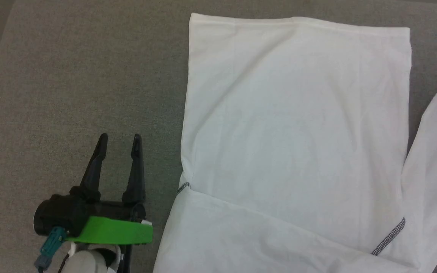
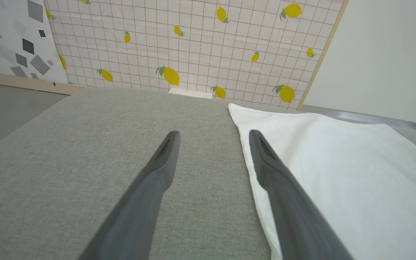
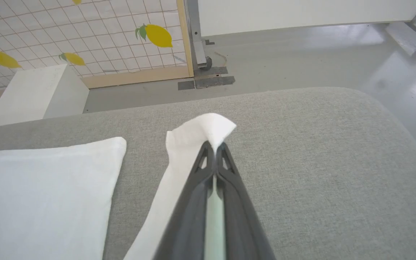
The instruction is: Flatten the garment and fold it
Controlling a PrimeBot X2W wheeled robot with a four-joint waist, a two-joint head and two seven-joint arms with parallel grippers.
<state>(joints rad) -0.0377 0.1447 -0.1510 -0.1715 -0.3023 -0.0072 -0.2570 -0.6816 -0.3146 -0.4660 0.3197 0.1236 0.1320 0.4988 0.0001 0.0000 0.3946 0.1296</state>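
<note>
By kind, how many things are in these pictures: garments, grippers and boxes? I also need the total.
Garments: 1, the white T-shirt
Grippers: 2, the left gripper open, the right gripper shut on the T-shirt
Boxes: 1, the white box
Total: 4
</note>
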